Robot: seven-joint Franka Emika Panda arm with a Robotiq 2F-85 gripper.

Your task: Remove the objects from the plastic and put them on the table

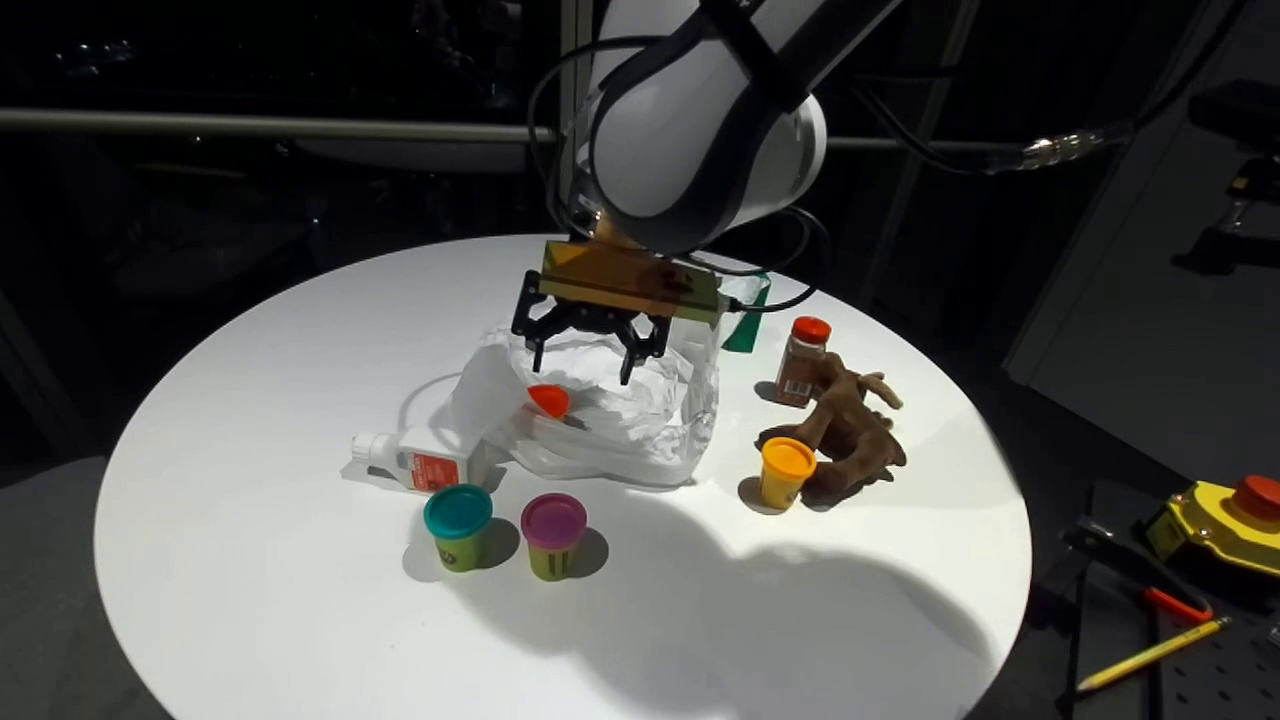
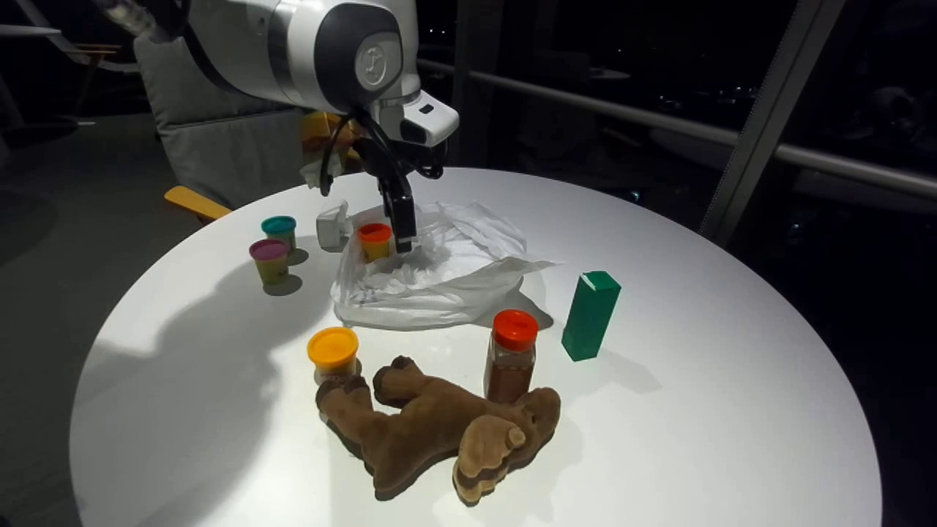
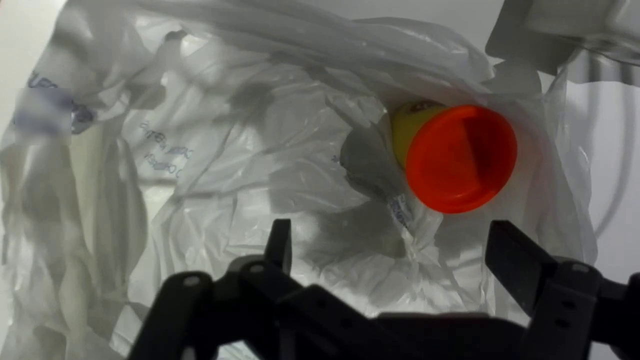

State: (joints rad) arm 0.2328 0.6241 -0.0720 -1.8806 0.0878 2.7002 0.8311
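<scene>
Over the plastic (image 2: pixel 410 311), hovering with hand (image 1: pixel 582 375) spread wide, empty. Can see orange-lidded cup (image 3: pixel 462 160) inside, plus brown plush animal (image 2: pixel 432 424) lying beside red-capped bottle (image 2: pixel 510 369) on desk (image 2: pixel 695 439).

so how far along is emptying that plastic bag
Looks partly done: the plush animal, red-capped bottle, green box, white bottle, teal-lidded cup, purple-lidded cup and light-orange-lidded cup are on the table outside the bag.
In hand: nothing gripped; the open gripper is over the bag.
Left: the red-orange-lidded cup, visible inside the bag. More could be hidden.
</scene>
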